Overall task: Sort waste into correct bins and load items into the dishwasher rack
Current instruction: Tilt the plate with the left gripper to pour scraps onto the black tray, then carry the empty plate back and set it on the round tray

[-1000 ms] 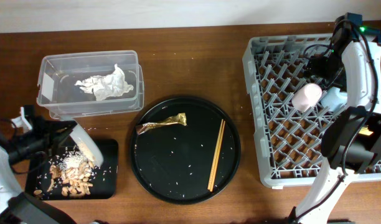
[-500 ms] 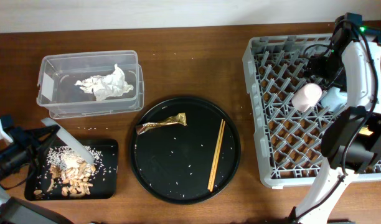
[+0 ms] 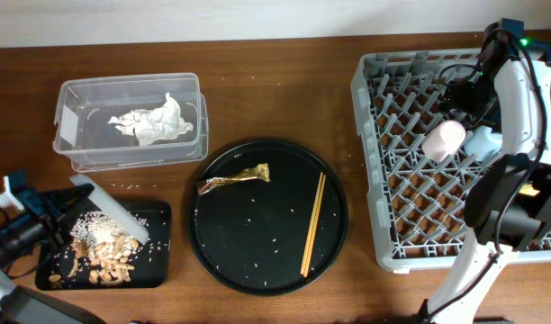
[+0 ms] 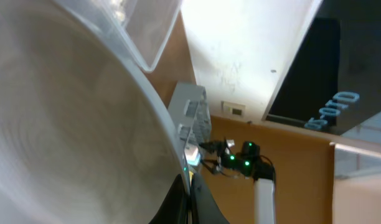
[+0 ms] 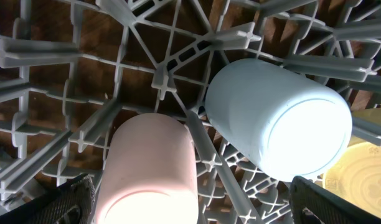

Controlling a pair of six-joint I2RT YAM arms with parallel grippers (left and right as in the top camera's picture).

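My left gripper (image 3: 52, 219) is shut on the rim of the pale grey plate (image 3: 110, 209) and holds it tilted on edge over the shallow black tray (image 3: 157, 270). Rice and brownish chunks (image 3: 100, 250) lie in that tray. In the left wrist view the plate (image 4: 72, 124) fills the left side, with the shut fingers (image 4: 190, 200) on its rim. My right gripper (image 5: 197, 208) is open above the grey dishwasher rack (image 3: 392, 135). The pink cup (image 5: 147, 174) and the light blue cup (image 5: 277, 118) lie there. The yellow-green bowl (image 5: 362, 171) is beside them.
The clear tub (image 3: 77, 153) at the back left holds crumpled white tissue (image 3: 154, 121). The large round black tray (image 3: 257, 252) carries the gold foil wrapper (image 3: 235, 177), the chopsticks (image 3: 312, 223) and stray rice grains. The right arm (image 3: 519, 108) stands over the rack's right side.
My left gripper drew the plate left and lower, then shifted slightly back right, still tilted over the black tray. The right arm and the cups have not moved.
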